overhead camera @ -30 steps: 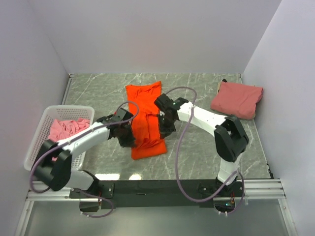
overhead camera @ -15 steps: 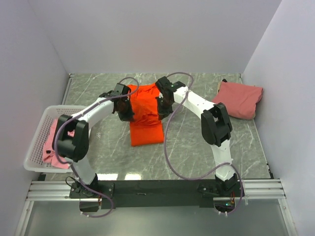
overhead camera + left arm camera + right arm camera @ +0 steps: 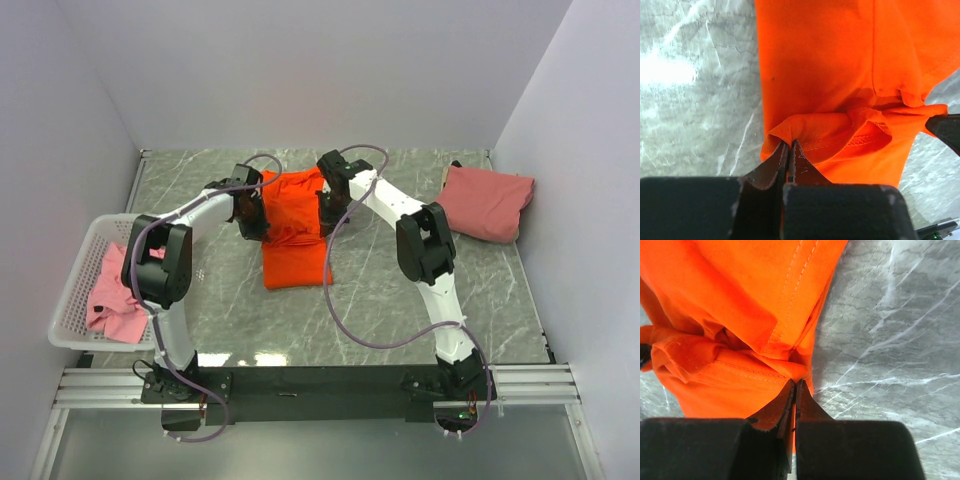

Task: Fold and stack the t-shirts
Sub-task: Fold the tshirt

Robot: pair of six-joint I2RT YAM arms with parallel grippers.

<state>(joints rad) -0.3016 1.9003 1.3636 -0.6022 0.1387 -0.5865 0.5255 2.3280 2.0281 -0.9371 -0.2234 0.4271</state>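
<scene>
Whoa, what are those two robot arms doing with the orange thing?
They are folding an orange t-shirt in the middle of the table. The left gripper and the right gripper are each shut on an edge of it, one on either side, partway through a fold. A salmon shirt lies already folded at the back right, and a pink shirt sits crumpled in the basket on the left.

Grey marble-patterned tabletop (image 3: 230,310), plain white walls (image 3: 300,70) on three sides, black rail (image 3: 320,382) along near edge
</scene>
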